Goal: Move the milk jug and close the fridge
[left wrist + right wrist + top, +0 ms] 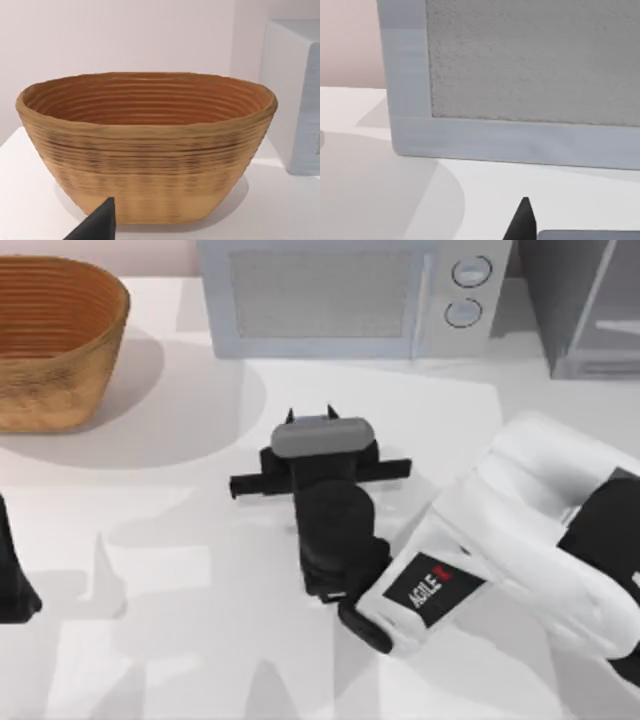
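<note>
The right gripper [311,415] of the white AgileX arm is hovering at the centre of the top view, pointing at the light grey microwave with two round knobs [340,295] at the upper middle of the frame. Whether this claw is open or closed cannot be told. The tall dark grey fridge with a pale framed door panel [590,305] is standing in the upper right corner, just beside the microwave. A brown woven oval basket [50,340] is sitting on the white table [150,540] at the upper left. The left arm [12,580] is idling at the left edge.
</note>
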### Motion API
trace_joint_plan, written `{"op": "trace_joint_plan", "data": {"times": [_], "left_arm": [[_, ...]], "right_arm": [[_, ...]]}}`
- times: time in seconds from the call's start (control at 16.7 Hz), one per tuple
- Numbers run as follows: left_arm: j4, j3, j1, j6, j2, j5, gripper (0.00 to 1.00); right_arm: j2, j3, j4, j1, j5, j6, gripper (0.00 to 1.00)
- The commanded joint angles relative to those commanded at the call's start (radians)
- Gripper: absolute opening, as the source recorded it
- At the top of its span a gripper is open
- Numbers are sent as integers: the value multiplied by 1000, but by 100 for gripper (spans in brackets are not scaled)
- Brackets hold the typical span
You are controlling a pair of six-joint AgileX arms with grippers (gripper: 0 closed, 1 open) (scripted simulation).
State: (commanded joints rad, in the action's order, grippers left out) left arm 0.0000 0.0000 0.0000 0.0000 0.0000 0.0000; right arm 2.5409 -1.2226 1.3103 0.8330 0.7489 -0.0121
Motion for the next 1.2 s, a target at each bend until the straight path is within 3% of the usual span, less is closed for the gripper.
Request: {"op": "trace_joint_plan", "data": {"times": [0.18, 0.24, 1.2], "left_arm": [[0, 0, 0, 0, 0, 0, 100], [0, 0, 0, 0, 0, 0, 100], [0, 0, 0, 0, 0, 0, 100]], "right_arm": [[0, 0, 0, 0, 0, 0, 2], [0, 0, 0, 0, 0, 0, 0], [-101, 28, -74, 3, -1, -2, 0]]}}
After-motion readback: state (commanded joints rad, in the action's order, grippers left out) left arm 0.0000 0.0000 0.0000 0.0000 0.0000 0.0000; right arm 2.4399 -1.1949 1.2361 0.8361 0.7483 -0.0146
